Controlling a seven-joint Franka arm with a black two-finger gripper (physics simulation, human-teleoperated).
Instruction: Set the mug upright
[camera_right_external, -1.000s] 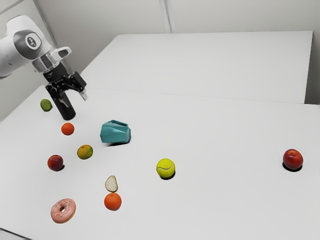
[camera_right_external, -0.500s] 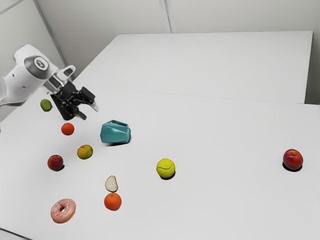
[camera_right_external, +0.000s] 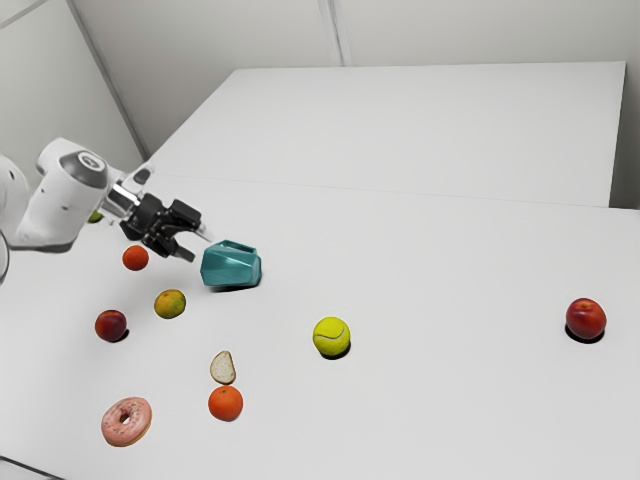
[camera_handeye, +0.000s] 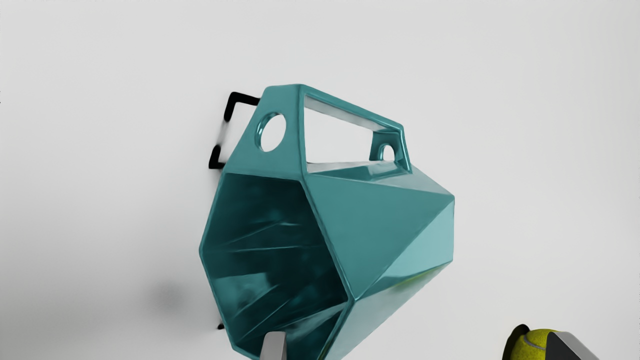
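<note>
- On the table (camera_right_external: 450, 300), near your gripper (camera_right_external: 196, 245), the mug (camera_handeye: 370, 225) lies on its side; its mouth (camera_handeye: 270, 230) is in view.
- Your fingers (camera_handeye: 274, 347) stand spread well apart; nothing is pinched between them.
- Expect a stiff, fairly light shell; the gloss looks slippery, and slanted facets could slide from your grasp.
- Favour the wall near the rim (camera_handeye: 328, 242), or the handle (camera_handeye: 352, 109); squeeze gently, it may be ceramic.

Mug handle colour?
The mug's handle is teal, the same as its body; the wrist view shows it best.
</note>
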